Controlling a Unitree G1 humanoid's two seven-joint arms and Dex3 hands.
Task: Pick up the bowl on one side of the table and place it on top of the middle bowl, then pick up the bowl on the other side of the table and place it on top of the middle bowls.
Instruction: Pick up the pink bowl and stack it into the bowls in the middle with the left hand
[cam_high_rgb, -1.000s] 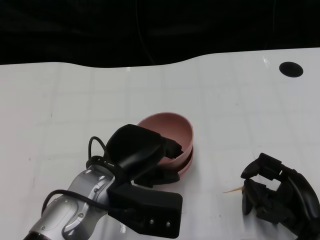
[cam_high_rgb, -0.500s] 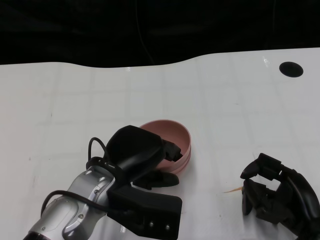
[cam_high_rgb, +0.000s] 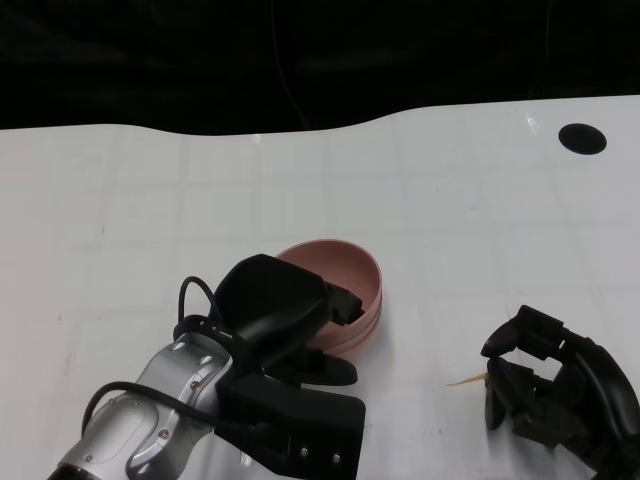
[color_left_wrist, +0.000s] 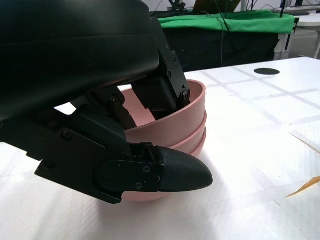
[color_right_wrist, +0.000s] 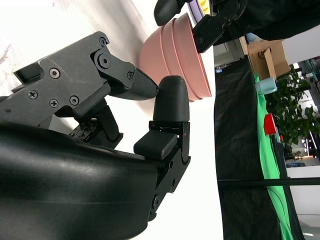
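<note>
Stack: three pink bowls (cam_high_rgb: 350, 290) sit nested on the white table (cam_high_rgb: 480, 220), about midway between its left and right edges and toward the near edge. The left wrist view shows three rims one inside another, so both side bowls already appear to be on the middle one.

Top bowl: its rim (color_left_wrist: 197, 97) lies level and close on the rims below, which suggests it is seated, not hanging.

Left hand: the left hand (cam_high_rgb: 285, 315) is at the stack's near-left side. Upper fingers (color_left_wrist: 167, 75) hook over the top bowl's rim and reach inside; a lower finger (color_left_wrist: 172, 172) lies against the outer wall, low on the stack. I judge it grips the top bowl this way because a rim pinch lets a bowl be lowered straight into another without tipping.

Bowls relative to left hand: the stack lies just beyond the hand and touches it, with the near-left part of the rim between its fingers.

Right hand: the right hand (cam_high_rgb: 545, 390) rests near the table's near right corner, well apart from the bowls, holding nothing. Its fingers (color_right_wrist: 170, 105) are bent and nearly closed, so I read it as parked out of the way.

Scrap: a small tan sliver (cam_high_rgb: 465, 381) lies on the table just left of the right hand.

Step in hand: release of the last bowl seems all that remains.
</note>
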